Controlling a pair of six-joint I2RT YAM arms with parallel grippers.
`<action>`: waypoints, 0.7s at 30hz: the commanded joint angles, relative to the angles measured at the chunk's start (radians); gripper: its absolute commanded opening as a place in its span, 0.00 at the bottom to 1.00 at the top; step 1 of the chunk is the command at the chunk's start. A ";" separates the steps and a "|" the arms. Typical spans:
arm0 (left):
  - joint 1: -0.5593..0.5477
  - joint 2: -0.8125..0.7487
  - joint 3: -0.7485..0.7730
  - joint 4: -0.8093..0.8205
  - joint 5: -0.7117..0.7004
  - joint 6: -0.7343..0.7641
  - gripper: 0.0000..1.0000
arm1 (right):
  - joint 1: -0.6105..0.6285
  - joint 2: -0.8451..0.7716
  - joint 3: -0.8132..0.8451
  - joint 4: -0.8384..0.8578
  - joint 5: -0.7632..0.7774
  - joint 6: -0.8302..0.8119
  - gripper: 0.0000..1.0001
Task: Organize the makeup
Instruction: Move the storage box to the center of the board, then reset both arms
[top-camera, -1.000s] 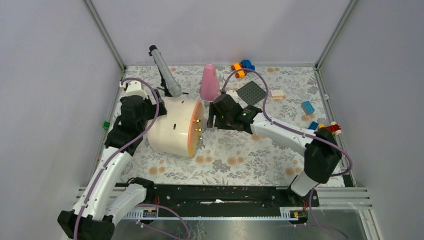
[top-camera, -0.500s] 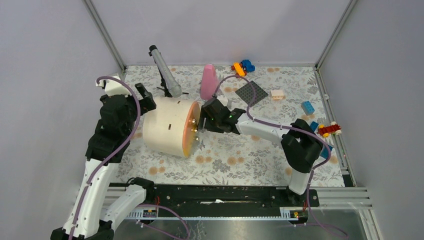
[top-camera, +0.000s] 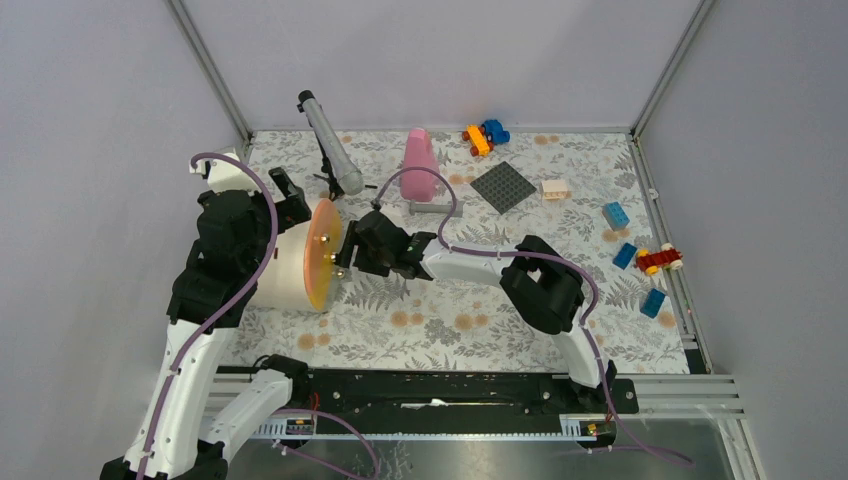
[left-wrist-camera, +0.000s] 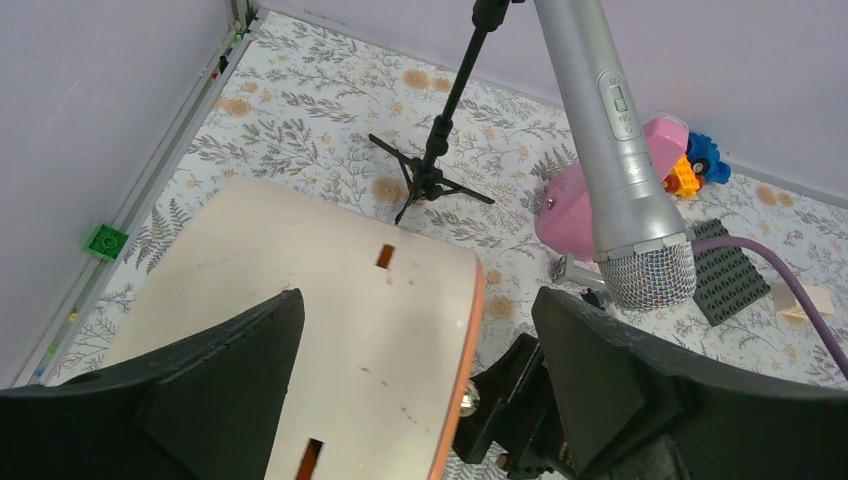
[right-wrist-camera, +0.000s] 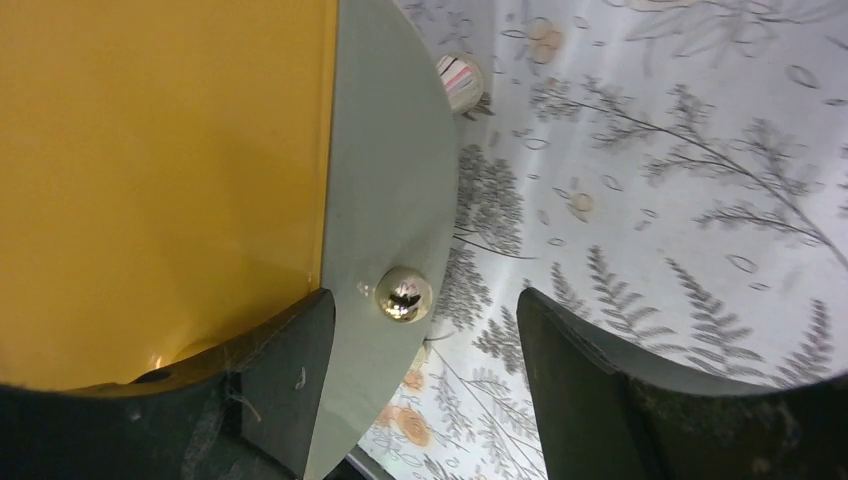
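Between parted jaws of right pincer (right-wrist-camera: 425, 300): gold knob (right-wrist-camera: 403, 293) of tipped round box (top-camera: 283, 285). Left pincer (left-wrist-camera: 415, 310) spread wide over box wall. No makeup visible anywhere; organizing looks barely begun.

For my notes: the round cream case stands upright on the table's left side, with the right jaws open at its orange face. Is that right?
No. The round cream case lies on its side, not upright, per the top external view. It is on the left side of the table, with the right gripper's jaws open at its orange face.
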 joint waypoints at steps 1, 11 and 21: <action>-0.003 -0.016 0.038 0.009 0.004 -0.003 0.96 | 0.014 0.013 0.091 0.079 -0.028 -0.043 0.74; -0.003 0.000 0.025 0.052 0.002 0.089 0.98 | -0.065 -0.298 -0.203 -0.070 0.121 -0.360 0.75; -0.019 0.058 0.055 0.086 0.290 0.148 0.97 | -0.324 -0.723 -0.419 -0.419 0.291 -0.457 0.78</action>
